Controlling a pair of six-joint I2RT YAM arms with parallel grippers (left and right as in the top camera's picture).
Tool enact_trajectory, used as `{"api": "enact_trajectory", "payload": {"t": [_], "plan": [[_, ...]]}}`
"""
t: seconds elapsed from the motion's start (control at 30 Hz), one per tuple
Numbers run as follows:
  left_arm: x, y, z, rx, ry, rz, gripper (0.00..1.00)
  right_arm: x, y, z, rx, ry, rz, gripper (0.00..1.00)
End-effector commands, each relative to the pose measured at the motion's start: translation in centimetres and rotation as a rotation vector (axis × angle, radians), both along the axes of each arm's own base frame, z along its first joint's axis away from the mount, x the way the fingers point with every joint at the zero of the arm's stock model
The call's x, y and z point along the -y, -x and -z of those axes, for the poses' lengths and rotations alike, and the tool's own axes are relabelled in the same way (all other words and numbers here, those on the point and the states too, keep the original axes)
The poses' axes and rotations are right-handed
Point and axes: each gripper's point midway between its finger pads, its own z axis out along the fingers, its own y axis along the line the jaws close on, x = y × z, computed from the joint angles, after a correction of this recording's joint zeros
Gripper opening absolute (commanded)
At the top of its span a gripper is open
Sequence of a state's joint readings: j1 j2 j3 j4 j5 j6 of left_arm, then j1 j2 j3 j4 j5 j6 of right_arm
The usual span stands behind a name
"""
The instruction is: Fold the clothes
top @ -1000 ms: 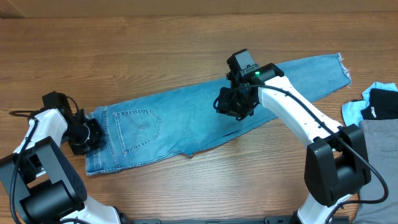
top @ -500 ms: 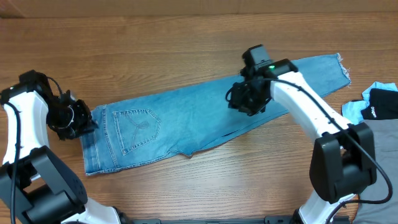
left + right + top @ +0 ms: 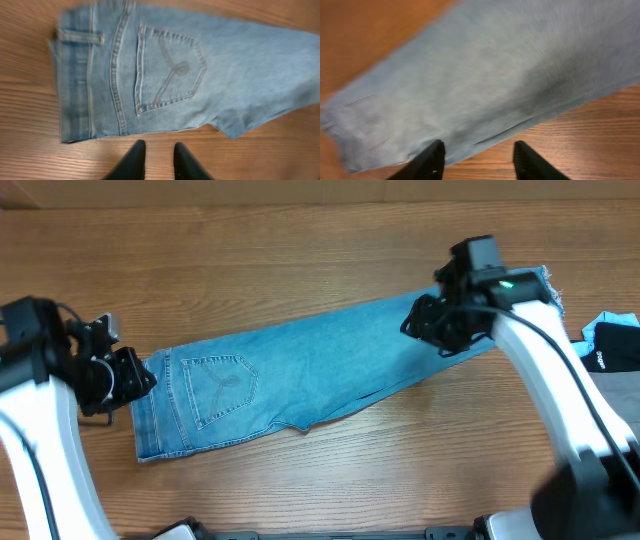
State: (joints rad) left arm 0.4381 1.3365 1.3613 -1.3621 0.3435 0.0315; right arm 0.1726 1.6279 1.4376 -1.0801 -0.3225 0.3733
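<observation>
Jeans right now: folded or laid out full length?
Folded once lengthwise, leg over leg, yet stretched full length: the jeans show one back pocket, and the frayed hem lies far from the waistband.

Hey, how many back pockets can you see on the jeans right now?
1. The stitched back pocket is near the waistband end of the jeans, on the table's left side. A second pocket may be hidden underneath the denim.

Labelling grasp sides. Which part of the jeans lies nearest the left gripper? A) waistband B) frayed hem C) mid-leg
A: the left gripper hangs over bare table right beside the waistband of the jeans, with the back pocket close by.
</observation>
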Motion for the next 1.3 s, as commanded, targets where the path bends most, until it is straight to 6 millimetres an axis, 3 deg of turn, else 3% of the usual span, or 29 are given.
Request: {"api": "enact_trajectory", "payload": {"t": [0.0,0.07,0.17,0.23,0.27,0.3,0.33,0.47,0.63,0.8,0.9,1.0,1.07,1.13,1.27], "plan": [[0.2,1.7,-2.0,0.076,-0.062,-0.035,0.40,-0.1,0.8,-7.2,0.205,-0.048,-0.009,0.57],[0.5,2.4,-1.6,0.074,-0.060,-0.062,0.48,0.0,1.5,-9.0,0.256,-0.057,-0.009,0.66],[0.8,3.1,0.9,0.015,-0.023,-0.098,0.47,0.2,2.6,-10.5,0.294,-0.063,-0.010,0.71],[1.0,3.4,3.4,-0.040,0.009,-0.120,0.34,0.3,3.0,-10.8,0.294,-0.063,-0.010,0.69],[1.1,3.6,5.0,-0.078,0.028,-0.134,0.25,0.3,3.2,-10.7,0.288,-0.062,-0.010,0.66],[1.2,3.9,6.5,-0.119,0.047,-0.151,0.09,0.3,3.3,-10.6,0.283,-0.060,-0.010,0.64],[1.4,4.2,8.1,-0.157,0.065,-0.168,0.04,0.3,3.3,-10.4,0.274,-0.059,-0.010,0.61],[0.7,5.3,14.2,-0.305,0.069,-0.282,0.04,0.4,3.3,-10.2,0.269,-0.052,-0.006,0.55],[-0.7,5.5,19.3,-0.406,0.026,-0.353,0.04,0.7,3.2,-10.2,0.271,-0.038,0.001,0.55],[-4.8,5.2,24.2,-0.479,-0.162,-0.439,0.04,0.7,3.0,-10.3,0.279,-0.040,0.001,0.55],[-6.5,3.8,26.2,-0.462,-0.222,-0.455,0.04,0.6,2.7,-10.5,0.293,-0.042,0.002,0.55],[-8.0,1.0,26.9,-0.410,-0.244,-0.465,0.04,0.6,2.7,-10.5,0.295,-0.043,0.002,0.56],[-9.4,-1.6,26.1,-0.359,-0.266,-0.454,0.04,0.9,2.5,-10.1,0.287,-0.025,0.010,0.60],[-10.7,-4.3,24.6,-0.296,-0.283,-0.444,0.04,1.9,2.2,-9.2,0.265,0.034,0.044,0.63],[-14.4,-9.5,19.2,-0.172,-0.380,-0.434,0.06,4.6,1.4,-5.8,0.168,0.176,0.153,0.68]]}}
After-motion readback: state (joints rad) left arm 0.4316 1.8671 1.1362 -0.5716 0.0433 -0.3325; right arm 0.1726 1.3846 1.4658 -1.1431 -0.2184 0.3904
